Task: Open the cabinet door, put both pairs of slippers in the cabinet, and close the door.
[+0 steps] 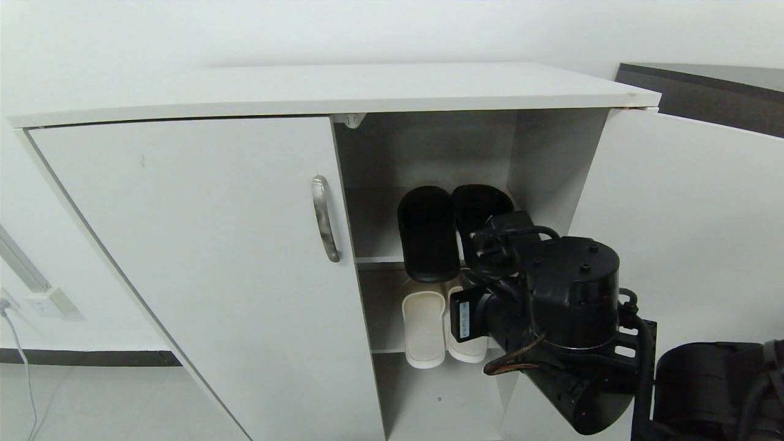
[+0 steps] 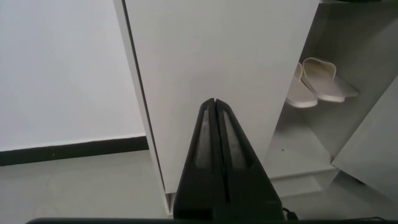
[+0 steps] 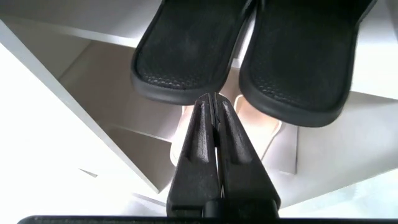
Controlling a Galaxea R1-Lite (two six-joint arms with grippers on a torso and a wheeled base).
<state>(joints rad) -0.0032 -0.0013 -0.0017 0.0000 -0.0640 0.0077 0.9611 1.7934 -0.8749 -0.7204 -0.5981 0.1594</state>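
- The cabinet (image 1: 343, 92) is white. Its left door (image 1: 202, 245) is shut, with a metal handle (image 1: 324, 218) at its inner edge, and its right door (image 1: 692, 233) is swung wide open.
- The black slippers (image 1: 429, 233) lie side by side on the upper shelf (image 1: 370, 226), their ends hanging out over its front edge.
- The white slippers (image 1: 424, 331) lie side by side on the shelf below (image 1: 383, 312), directly under the black pair, and also jut past the edge.
- The right gripper (image 3: 215, 99) is at the open side, with its fingers pressed together and holding nothing. Its tips are just under the overhanging black pair, between the two, and I cannot tell if they touch.
- The left gripper (image 2: 214, 102) faces the shut left door, apart from it, with its fingers closed and empty.
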